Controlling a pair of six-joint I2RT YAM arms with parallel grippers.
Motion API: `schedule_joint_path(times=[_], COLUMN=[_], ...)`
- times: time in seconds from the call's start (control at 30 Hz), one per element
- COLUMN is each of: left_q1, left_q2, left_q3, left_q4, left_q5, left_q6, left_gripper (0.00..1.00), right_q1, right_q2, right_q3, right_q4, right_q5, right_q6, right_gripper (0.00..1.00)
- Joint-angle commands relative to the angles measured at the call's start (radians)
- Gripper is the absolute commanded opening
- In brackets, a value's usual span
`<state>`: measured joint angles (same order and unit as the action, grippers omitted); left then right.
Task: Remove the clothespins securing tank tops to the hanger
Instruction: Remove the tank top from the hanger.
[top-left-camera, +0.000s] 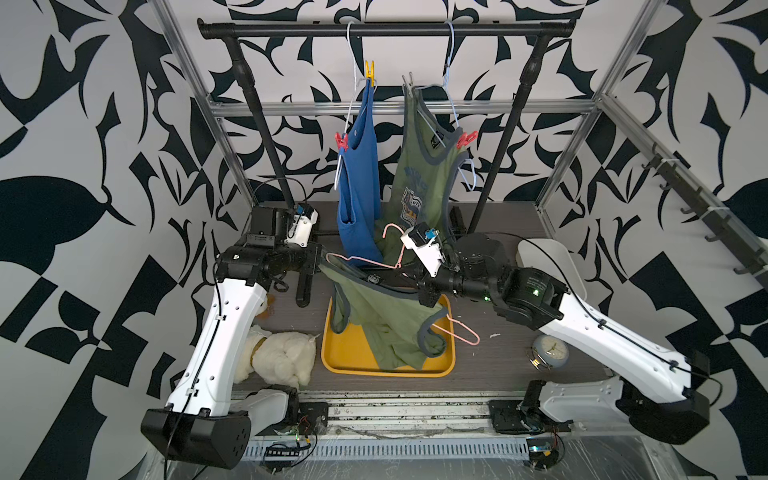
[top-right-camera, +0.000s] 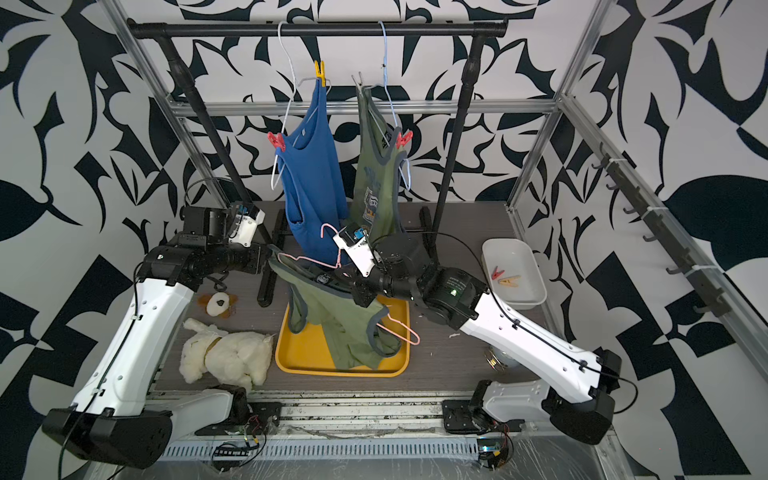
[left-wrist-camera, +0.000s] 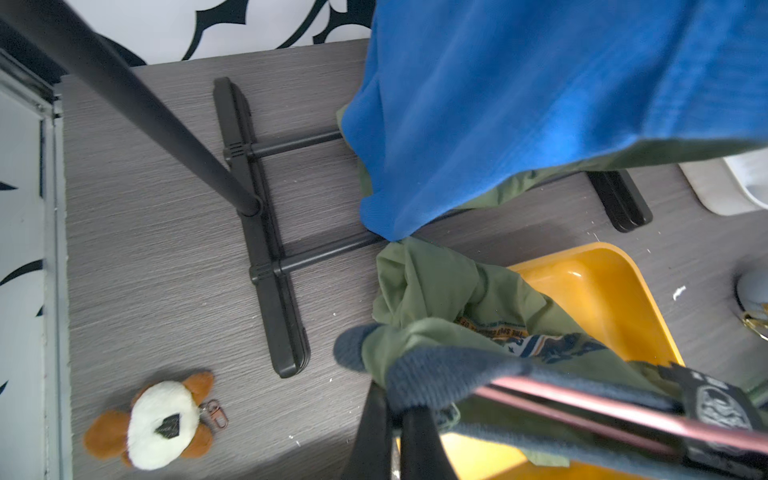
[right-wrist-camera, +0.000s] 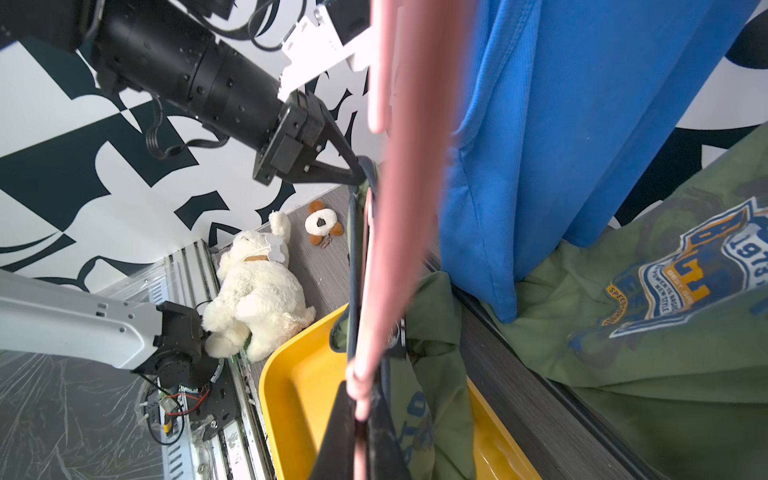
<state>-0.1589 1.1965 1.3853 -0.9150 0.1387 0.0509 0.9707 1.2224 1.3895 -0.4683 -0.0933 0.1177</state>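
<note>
My left tool (left-wrist-camera: 395, 411) is pressed together on the grey-blue trimmed shoulder strap of an olive green tank top (top-left-camera: 386, 316), at the left end of a pink wire hanger (right-wrist-camera: 403, 187). My right tool (right-wrist-camera: 360, 401) is pinching that hanger's wire at the twisted neck below its hook, over the middle of the grey wood-grain bench (top-left-camera: 490, 361). The top hangs from the hanger between my two tools. Its lower part drapes into a yellow plastic tray (top-left-camera: 345, 361) at the near middle.

Farther back, a bright blue tank top (top-left-camera: 357, 183) hangs below the black metal rail (top-left-camera: 386, 29). A yellow plastic clothespin (top-left-camera: 370, 74) grips its upper strap and a coral-red plastic clothespin (top-left-camera: 341, 140) grips the lower left one. Just to its right hangs a second olive green tank top with a chest print (top-left-camera: 424, 174). It has a grey clothespin (top-left-camera: 409, 81) at the top and a second coral-red clothespin (top-left-camera: 467, 139) on its right strap.

In a top view, a white plastic bin (top-right-camera: 513, 255) at the far right of the bench holds a loose coral-red clothespin (top-right-camera: 497, 272) and a tan wooden clothespin (top-right-camera: 510, 281), just beside each other.

A white plush dog (top-left-camera: 282, 357) lies near left, beside the tray. A round alarm clock (top-left-camera: 550, 351) sits near right.
</note>
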Motion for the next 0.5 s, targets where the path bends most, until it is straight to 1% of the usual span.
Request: schedule_joint_path(times=[0.0, 0.13, 0.27, 0.4, 0.47], left_q1=[0.021, 0.025, 0.025, 0.024, 0.024], left_q2=[-0.001, -0.006, -0.006, -0.023, -0.034], left_q3=[0.02, 0.005, -0.019, -0.048, -0.062], left_q4=[0.027, 0.029, 0.027, 0.021, 0.02], left_q5=[-0.024, -0.008, 0.105, 0.176, 0.192], left_q6=[-0.034, -0.032, -0.028, 0.005, 0.017], left_gripper=[0.0, 0.0, 0.0, 0.0, 0.0], right_q1=[0.005, 0.005, 0.005, 0.005, 0.005], right_q2=[-0.072, -0.118, -0.127, -0.11, -0.091], right_q3=[-0.025, -0.078, -0.118, -0.154, -0.166], right_q4=[0.04, 0.105, 0.201, 0.323, 0.38], right_q5=[0.029, 0.042, 0.054, 0.091, 0.095], right_q6=[-0.018, -0.012, -0.017, -0.033, -0.034], right_gripper=[0.0, 0.0, 0.0, 0.0, 0.0])
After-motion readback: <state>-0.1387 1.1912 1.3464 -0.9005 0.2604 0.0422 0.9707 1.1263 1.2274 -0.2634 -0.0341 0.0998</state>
